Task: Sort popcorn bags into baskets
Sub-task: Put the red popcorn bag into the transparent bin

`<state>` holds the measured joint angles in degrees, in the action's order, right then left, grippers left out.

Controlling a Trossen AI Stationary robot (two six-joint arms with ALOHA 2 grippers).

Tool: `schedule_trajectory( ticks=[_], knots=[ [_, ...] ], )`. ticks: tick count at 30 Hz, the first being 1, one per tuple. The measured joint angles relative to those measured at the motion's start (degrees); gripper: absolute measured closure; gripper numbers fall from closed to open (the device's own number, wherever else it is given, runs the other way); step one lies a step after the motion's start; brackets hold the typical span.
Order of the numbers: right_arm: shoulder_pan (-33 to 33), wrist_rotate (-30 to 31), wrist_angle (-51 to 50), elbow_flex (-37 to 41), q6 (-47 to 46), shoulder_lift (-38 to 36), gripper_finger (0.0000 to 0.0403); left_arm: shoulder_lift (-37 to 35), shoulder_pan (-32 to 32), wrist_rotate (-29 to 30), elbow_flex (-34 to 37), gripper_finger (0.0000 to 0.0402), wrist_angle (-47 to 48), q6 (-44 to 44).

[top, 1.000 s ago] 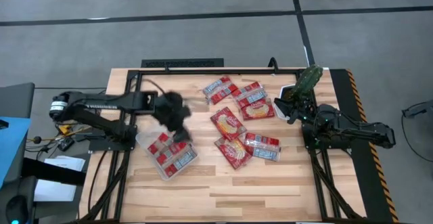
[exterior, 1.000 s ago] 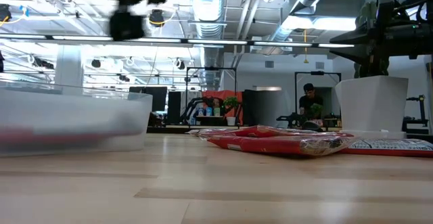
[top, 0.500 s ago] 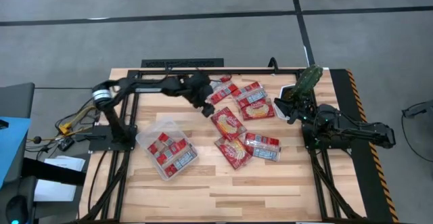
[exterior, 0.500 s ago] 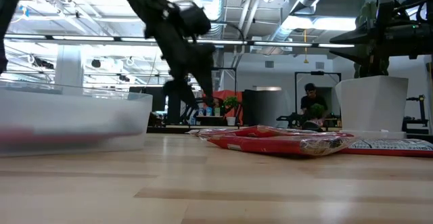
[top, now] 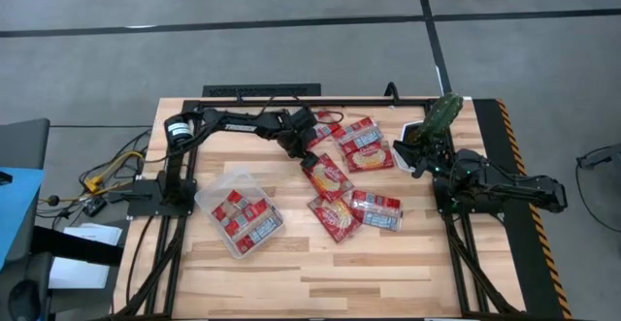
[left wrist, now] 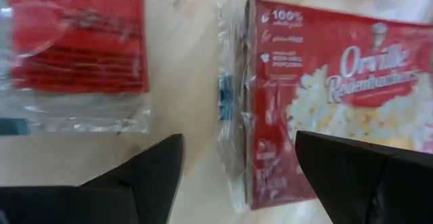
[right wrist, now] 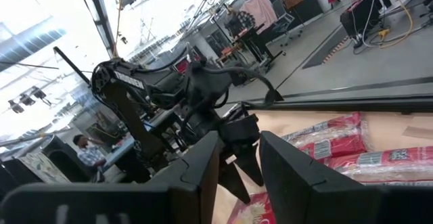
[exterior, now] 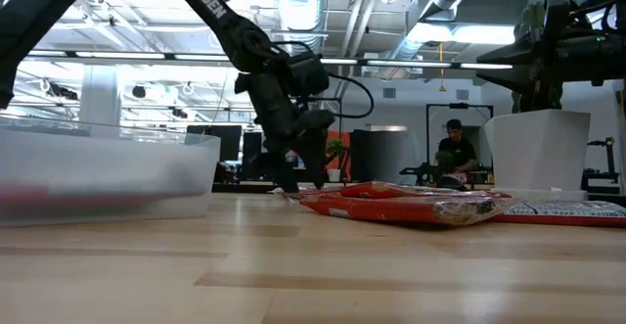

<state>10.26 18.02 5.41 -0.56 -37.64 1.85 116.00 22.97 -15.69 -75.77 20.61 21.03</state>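
Observation:
Several red popcorn bags lie flat on the wooden table, right of the clear tub, which holds several more bags. My left gripper is open and low over the left end of the middle-left loose bag. In the left wrist view its fingers stand on either side of a bag's clear end seam. I cannot tell whether they touch it. In the low view the gripper reaches almost to the table top. My right gripper waits, slightly open, by the plant pot.
A white pot with a green plant stands at the table's far right, close to my right gripper. The tub sits near the table's left. A black frame rail runs along the far edge. A person stands in the room behind.
My left gripper has swung from above the tub toward the far edge and to the right, then come down over the left end of the middle-left loose bag. The bags and the tub have stayed where they were.

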Motion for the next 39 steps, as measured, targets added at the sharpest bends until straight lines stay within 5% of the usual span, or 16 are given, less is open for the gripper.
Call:
schedule_trajectory(
  ticks=[6, 17, 25, 39],
  knots=[
    [0.0, 0.03, -0.24, 0.0, 0.29, 0.0, 0.0268, 2.59, -1.46, -2.6, -0.26, 0.0164, -1.16, 1.41],
    [0.0, 0.02, -0.26, 0.0, 0.56, 0.0, 0.0271, 3.24, -1.54, -1.2, -0.06, 0.0389, -0.91, -0.21],
    [0.0, 0.04, -0.28, 0.0, 0.65, 0.0, 0.0274, 0.76, -1.88, -6.59, -2.47, 0.0401, 6.73, -3.77],
    [0.0, 0.04, -0.31, 0.02, 0.7, 0.0, 0.0277, -5.4, -6.35, -5.24, -26.67, 0.0401, 44.38, -32.93]
  ],
)
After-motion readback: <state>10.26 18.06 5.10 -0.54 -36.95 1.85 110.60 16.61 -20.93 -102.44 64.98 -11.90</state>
